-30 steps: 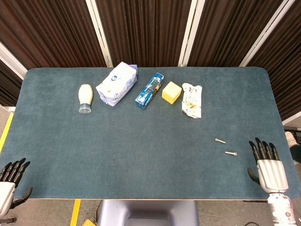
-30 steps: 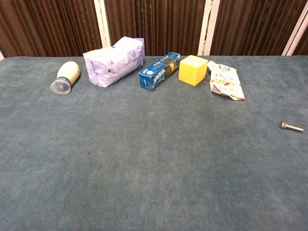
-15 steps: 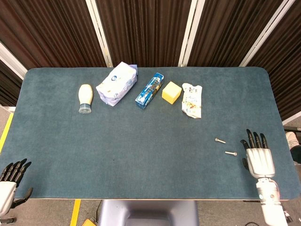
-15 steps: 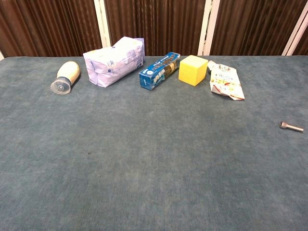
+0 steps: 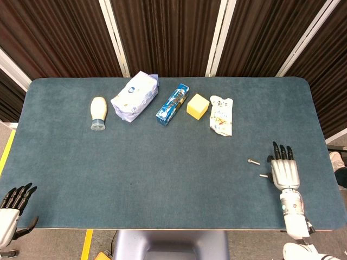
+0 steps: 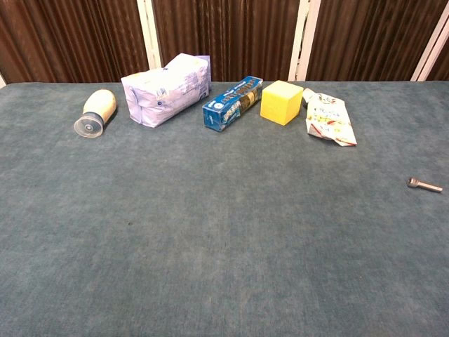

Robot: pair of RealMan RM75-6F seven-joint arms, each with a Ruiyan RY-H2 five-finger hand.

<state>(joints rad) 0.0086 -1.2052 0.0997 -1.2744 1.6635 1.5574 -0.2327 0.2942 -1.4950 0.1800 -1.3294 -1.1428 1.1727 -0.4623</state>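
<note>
2 bolts (image 5: 254, 161), 1 bottle (image 5: 98, 112), 1 wipes pack (image 5: 134, 96), 1 blue box (image 5: 172, 103), 1 yellow cube (image 5: 198, 106), 1 sachet (image 5: 221, 115)

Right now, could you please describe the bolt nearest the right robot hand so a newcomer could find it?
Start at the blue table and go to its right side, where the right robot hand hovers. Two small silver bolts lie there; it is the nearer bolt, just beside the fingers, unlike the farther bolt.

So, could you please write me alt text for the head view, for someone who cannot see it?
The robot's right hand, fingers spread, lies over a blue-grey felt table beside two small metal bolts; the left hand hangs off the near left corner. A row at the far side: cream squeeze bottle, white tissue pack, blue box, yellow cube, crumpled wrapper.
</note>
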